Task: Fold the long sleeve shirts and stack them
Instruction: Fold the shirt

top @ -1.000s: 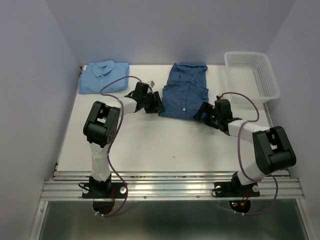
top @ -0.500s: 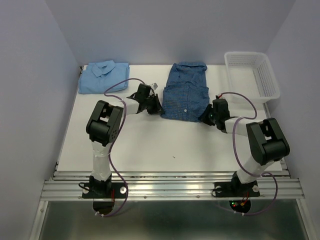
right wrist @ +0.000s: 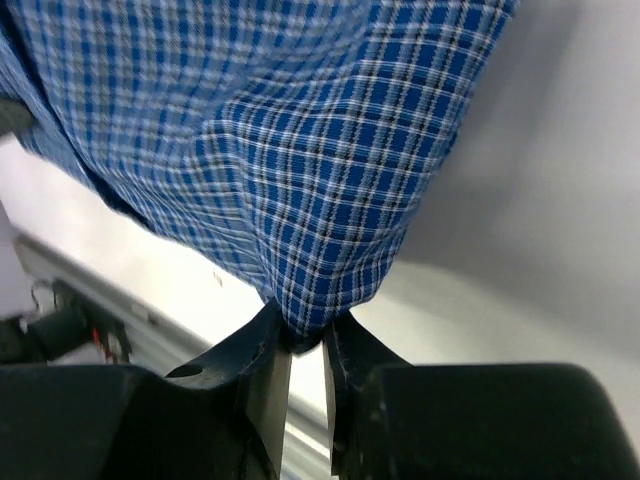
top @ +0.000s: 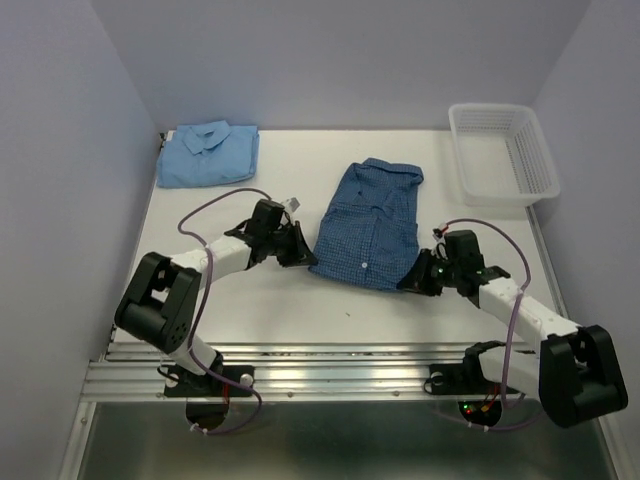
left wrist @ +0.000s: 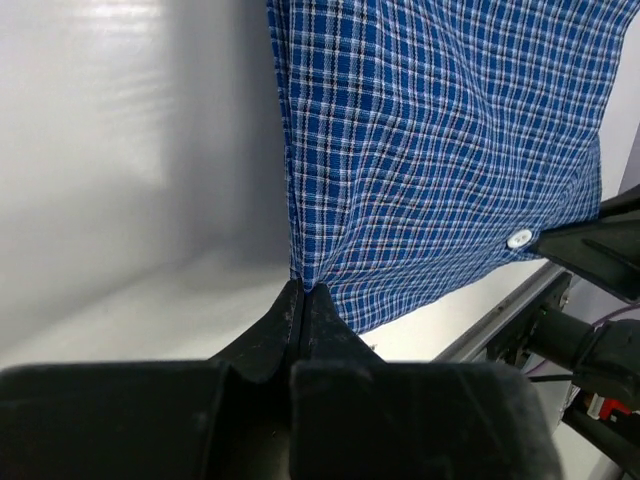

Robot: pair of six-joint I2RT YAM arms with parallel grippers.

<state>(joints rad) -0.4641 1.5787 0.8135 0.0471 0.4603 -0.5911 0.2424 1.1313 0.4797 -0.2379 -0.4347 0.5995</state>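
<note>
My left gripper and right gripper each pinch a near corner of the checked shirt; two shirts, sky-blue shirt far left.

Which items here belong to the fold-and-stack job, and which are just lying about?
Job:
- dark checked shirt, near corners pinched by the left end effector and right end effector
- light blue shirt, folded, far left corner

Lying about:
- white basket, far right
</note>
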